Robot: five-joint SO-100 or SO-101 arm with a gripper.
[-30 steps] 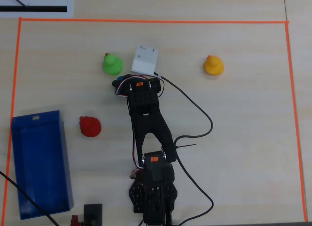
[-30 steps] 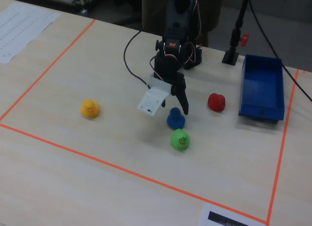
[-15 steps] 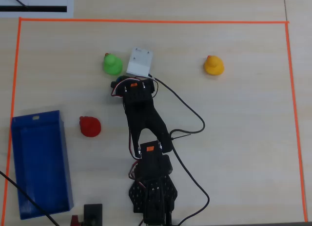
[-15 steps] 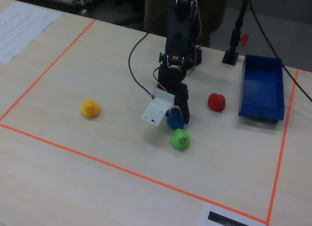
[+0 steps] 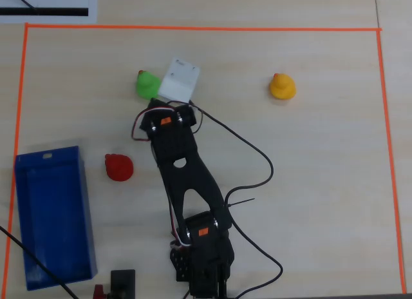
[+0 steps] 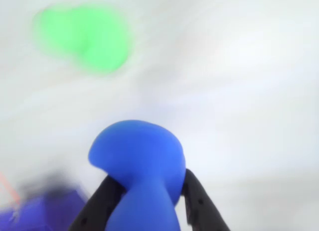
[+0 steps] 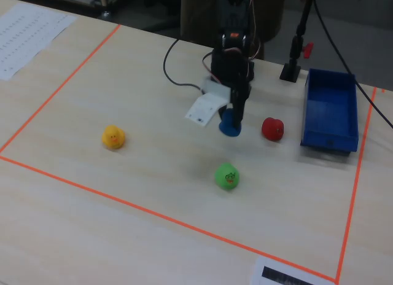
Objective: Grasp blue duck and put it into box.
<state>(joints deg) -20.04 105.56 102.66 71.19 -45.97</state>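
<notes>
My gripper [image 6: 145,191] is shut on the blue duck [image 6: 139,166], black fingers [image 6: 99,203] on both sides of it. In the fixed view the blue duck [image 7: 231,123] hangs in the gripper [image 7: 235,120] above the table, left of the red duck. In the overhead view the duck is hidden under the arm and its white camera block [image 5: 178,80]. The blue box [image 5: 51,215] stands at the lower left of the overhead view, and at the far right of the fixed view [image 7: 331,110]. A blurred corner of the box [image 6: 45,211] shows in the wrist view.
A green duck [image 5: 147,84] sits by the gripper head, also in the fixed view [image 7: 226,175] and blurred in the wrist view [image 6: 84,34]. A red duck [image 5: 118,167] lies between arm and box. A yellow duck [image 5: 282,86] sits apart. Orange tape [image 5: 193,28] borders the area.
</notes>
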